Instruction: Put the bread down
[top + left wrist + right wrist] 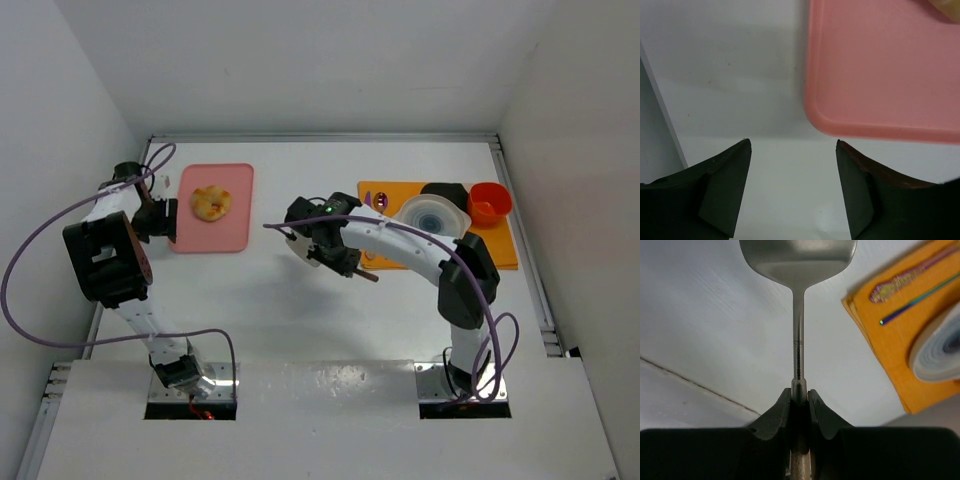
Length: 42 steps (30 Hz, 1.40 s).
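The right pincer (800, 395) is clamping a spatula (798, 260) (left pincer (792, 145) gaping, empty, by the pink tray (880, 75)), probably next needing its blade under the bread (211, 202) at ten o'clock.

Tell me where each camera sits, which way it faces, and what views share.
Top external: above and behind, looking down on the table; left arm and right arm show.
Left wrist: on that wrist, looking down past the open left hand at the pink tray.
Right wrist: on that wrist, looking along the right hand, shut on a spatula.
Shared: top and left wrist show the tray.
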Tool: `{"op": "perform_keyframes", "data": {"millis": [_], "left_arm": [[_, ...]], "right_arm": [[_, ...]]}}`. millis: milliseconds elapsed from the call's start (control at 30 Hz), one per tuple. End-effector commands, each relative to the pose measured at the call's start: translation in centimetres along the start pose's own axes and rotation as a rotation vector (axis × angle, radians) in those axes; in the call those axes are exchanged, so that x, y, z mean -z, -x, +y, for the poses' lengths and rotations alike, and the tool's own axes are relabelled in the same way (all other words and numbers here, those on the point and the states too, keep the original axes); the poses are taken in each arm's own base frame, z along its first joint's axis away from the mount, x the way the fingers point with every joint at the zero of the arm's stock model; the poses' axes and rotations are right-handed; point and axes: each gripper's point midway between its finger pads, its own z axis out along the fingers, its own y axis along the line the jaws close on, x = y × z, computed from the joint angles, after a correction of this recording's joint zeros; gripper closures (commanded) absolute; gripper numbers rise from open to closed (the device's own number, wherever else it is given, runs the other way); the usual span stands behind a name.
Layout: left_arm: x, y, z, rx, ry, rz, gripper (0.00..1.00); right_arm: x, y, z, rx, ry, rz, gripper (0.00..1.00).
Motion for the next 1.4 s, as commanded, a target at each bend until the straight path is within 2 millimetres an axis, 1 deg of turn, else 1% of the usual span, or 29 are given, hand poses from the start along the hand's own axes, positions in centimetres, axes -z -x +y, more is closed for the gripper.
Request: {"op": "perform_keyframes", "data": {"millis": [0,67,100,167,200,333,400,433,533,567,633,667,700,733,767,800,833,867,900,933,967,1000,1033,1067,1133,1167,1200,1333,1367], "left_arm": [[-0.2,2.3,0.6,0.014,0.009,-0.043,0.28],[-0.6,3.1,-0.4,0.002,-0.01,-0.047,0.3],[-0.9,2.9,-0.5,0.002,-0.012,-0.038,0.33],[-1.6,3.6,-1.2,-0.011,-0.012,-0.033,0.37],[-2.0,3.4,-1.1,-0.011,-0.006,-0.02,0.42],[-2.8,3.8,-2.1,-0.021,-0.002,-0.005,0.49],[-3.7,3.5,-2.3,-0.03,0.007,0.011,0.52],[-3.7,3.5,-1.9,-0.03,0.027,0.015,0.58],[-4.1,3.5,-2.0,-0.039,0.043,0.018,0.65],[-4.2,3.0,-1.9,-0.039,0.051,0.032,0.67],[-4.4,2.8,-1.9,-0.039,0.05,0.034,0.7],[-4.6,2.4,-2.0,-0.04,0.048,0.044,0.74],[-4.3,2.8,-1.8,-0.039,0.061,0.028,0.76],[-4.5,2.2,-1.9,-0.039,0.058,0.042,0.79],[-4.7,1.7,-1.9,-0.052,0.055,0.055,0.86],[-4.3,1.9,-1.9,-0.052,0.057,0.044,0.89],[-4.6,1.6,-1.9,-0.064,0.056,0.048,0.92],[-4.5,1.1,-1.9,-0.081,0.054,0.055,1.0],[-4.5,1.1,-1.9,-0.091,0.054,0.055,1.0],[-4.8,0.4,-1.9,-0.111,0.05,0.07,1.0],[-4.6,0.2,-1.9,-0.122,0.05,0.069,1.0],[-4.7,-0.2,-2.0,-0.131,0.047,0.08,1.0],[-4.5,0.0,-1.8,-0.152,0.05,0.067,1.0],[-4.4,-0.6,-2.3,-0.173,0.044,0.075,1.0],[-4.2,-0.9,-2.6,-0.213,0.041,0.072,1.0],[-4.2,-1.6,-2.7,-0.224,0.036,0.085,1.0],[-3.9,-1.7,-2.7,-0.224,0.038,0.081,1.0],[-3.6,-2.2,-2.9,-0.257,0.044,0.079,1.0],[-3.5,-2.9,-3.0,-0.258,0.041,0.09,1.0]], "right_arm": [[1.2,-2.2,-3.0,0.032,-0.171,0.113,1.0],[1.5,-2.2,-3.2,0.033,-0.188,0.108,1.0],[1.6,-2.2,-3.4,0.032,-0.194,0.106,1.0],[1.7,-2.1,-3.6,0.027,-0.201,0.098,1.0],[1.6,-2.3,-3.5,0.031,-0.203,0.101,1.0],[1.3,-2.5,-3.5,0.034,-0.199,0.103,1.0],[1.3,-2.6,-3.4,0.038,-0.201,0.104,1.0],[1.2,-2.7,-3.3,0.038,-0.201,0.103,1.0],[1.1,-2.5,-3.3,0.031,-0.192,0.091,1.0],[1.1,-2.3,-3.3,0.031,-0.193,0.081,1.0],[1.1,-2.2,-3.4,0.034,-0.193,0.077,1.0],[1.1,-2.0,-3.4,0.033,-0.189,0.069,1.0],[1.1,-1.9,-3.5,0.033,-0.187,0.066,1.0],[1.3,-1.5,-3.4,0.033,-0.176,0.052,1.0],[1.2,-1.3,-3.5,0.038,-0.173,0.049,1.0],[1.3,-1.1,-3.6,0.038,-0.166,0.044,1.0],[1.3,-0.9,-3.6,0.044,-0.158,0.039,1.0],[1.1,-0.7,-3.7,0.047,-0.155,0.043,1.0],[1.2,-0.6,-4.0,0.059,-0.159,0.042,1.0],[1.3,-0.4,-4.1,0.062,-0.161,0.042,1.0],[1.7,0.1,-4.3,0.055,-0.17,0.025,1.0],[1.4,0.2,-4.9,0.096,-0.182,0.044,1.0],[1.4,0.3,-5.1,0.106,-0.185,0.048,1.0],[1.7,1.1,-5.5,0.102,-0.199,0.032,1.0],[1.3,1.6,-5.9,0.115,-0.205,0.038,1.0],[1.7,2.4,-6.3,0.111,-0.22,0.011,1.0],[1.4,2.8,-6.4,0.126,-0.223,0.013,1.0],[0.4,5.8,-6.8,0.161,-0.246,-0.025,1.0],[0.2,6.3,-7.0,0.166,-0.257,-0.027,1.0]]}}
